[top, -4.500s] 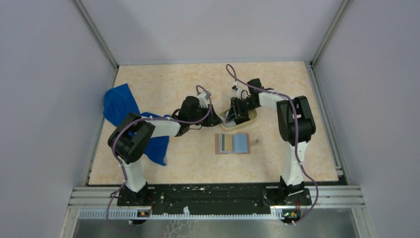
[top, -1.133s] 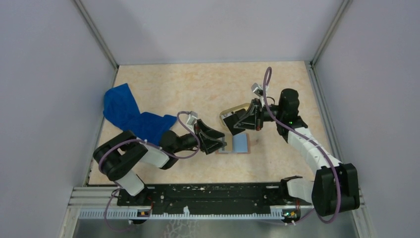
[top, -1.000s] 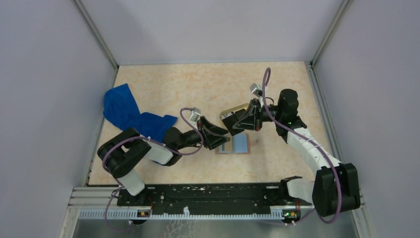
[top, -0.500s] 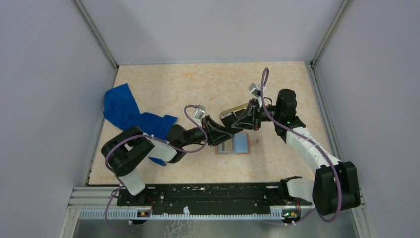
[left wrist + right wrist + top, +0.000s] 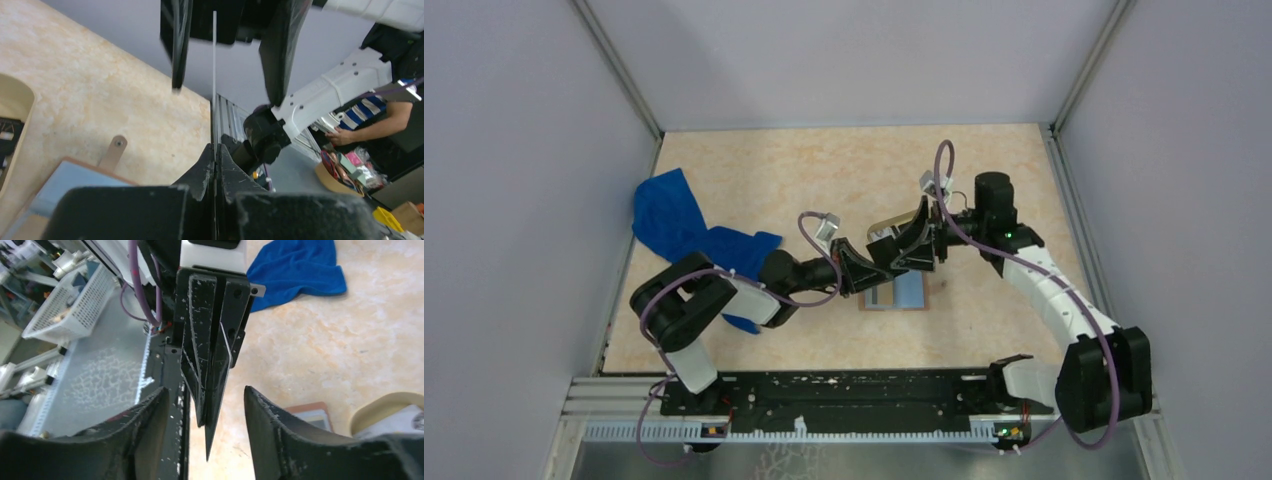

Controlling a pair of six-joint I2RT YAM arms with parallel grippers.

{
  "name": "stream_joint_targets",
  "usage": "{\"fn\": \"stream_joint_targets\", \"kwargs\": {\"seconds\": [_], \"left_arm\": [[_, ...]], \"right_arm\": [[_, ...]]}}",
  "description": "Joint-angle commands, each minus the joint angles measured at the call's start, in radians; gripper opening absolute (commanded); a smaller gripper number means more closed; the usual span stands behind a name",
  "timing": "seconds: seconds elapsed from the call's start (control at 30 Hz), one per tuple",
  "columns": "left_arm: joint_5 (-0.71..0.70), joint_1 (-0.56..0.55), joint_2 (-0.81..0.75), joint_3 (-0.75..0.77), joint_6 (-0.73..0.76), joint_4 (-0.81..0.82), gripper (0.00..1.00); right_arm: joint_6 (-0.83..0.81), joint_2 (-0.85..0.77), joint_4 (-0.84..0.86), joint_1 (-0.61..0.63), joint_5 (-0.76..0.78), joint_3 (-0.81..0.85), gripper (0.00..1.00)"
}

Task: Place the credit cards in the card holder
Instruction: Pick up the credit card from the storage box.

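Pinching a black credit card (image 5: 214, 75) edge-on between tightly pressed fingers, the left hand (image 5: 215, 150) is holding it up in the air just above the card holder (image 5: 910, 292), which is lying open on the table (image 5: 774, 170). The right hand (image 5: 204, 395) is hovering with its fingers spread either side of that card, gripping nothing, so this is looking like a mid-air handover. No card is visibly entering the holder yet, so sliding this one in is waiting to be done.
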Motion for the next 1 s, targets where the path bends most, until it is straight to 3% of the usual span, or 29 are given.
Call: {"fn": "stream_joint_targets", "kwargs": {"seconds": [0.0,0.13,0.2,0.33,0.47,0.7,0.97], "left_arm": [[0.193,0.068,-0.036,-0.058,0.003,0.098,0.0],[0.378,0.118,-0.1,-0.062,0.078,-0.184,0.0],[0.431,0.118,-0.147,-0.041,0.201,-0.399,0.0],[0.429,0.119,-0.256,0.028,0.451,-0.847,0.0],[0.392,0.119,-0.305,0.117,0.628,-1.173,0.0],[0.399,0.118,-0.281,0.191,0.718,-1.345,0.0],[0.405,0.119,-0.279,0.218,0.742,-1.396,0.0]], "right_arm": [[-0.482,0.001,-0.484,0.008,0.042,0.195,0.59],[-0.564,0.023,-0.57,0.009,0.078,0.221,0.59],[-0.579,0.043,-0.593,0.009,0.085,0.228,0.59],[-0.649,0.102,-0.689,0.021,0.083,0.263,0.59],[-0.678,0.141,-0.728,0.077,0.08,0.276,0.59],[-0.688,0.17,-0.741,0.13,0.059,0.284,0.55],[-0.688,0.187,-0.752,0.132,0.089,0.294,0.37]]}}
